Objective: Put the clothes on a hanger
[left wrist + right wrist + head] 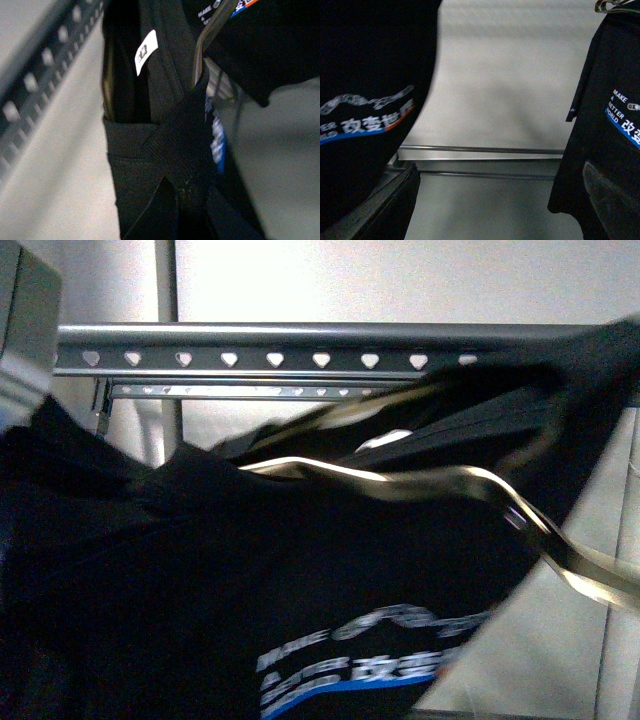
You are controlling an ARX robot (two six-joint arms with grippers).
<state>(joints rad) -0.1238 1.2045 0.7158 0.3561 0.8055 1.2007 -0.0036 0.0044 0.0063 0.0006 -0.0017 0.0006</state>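
Rack (300,337) grey, top rail punched with a row of heart holes. Second rail (230,390) just below and behind top rail, also punched.

Shirt (150,580) black, bunched, blurred, hanging close below top rail, under its left and middle stretch. Print (370,660) white with a blue stripe, well below top rail, tilted. Dark cloth reaching up to top rail at its right end; whether lying over it, cannot tell.

Wire hanger (320,464) silvery, between top rail and print, slanting down toward rail's right end, touching shirt; inside cloth or on top of it, cannot tell.

Left wrist view: ribbed collar (175,145) crossed over itself, white label (146,52) inside neck, near top rail, blurred rail running past collar. Strip of wire hanger beside collar, on side away from rail. Left gripper: fingers not made out among dark cloth; wide, narrow or holding, cannot tell.

Right wrist view: right gripper (495,215) down by low rails (480,149) of rack, fingers (385,210) spread wide, nothing between them. Shirt with print just beside one finger, perhaps touching. Second shirt (615,75) black, print reading "MAKE A BETTER WORLD", beside other finger, hung from a wire hook at its top. Low rails level behind gap between both shirts. Pale wall (520,75) behind.
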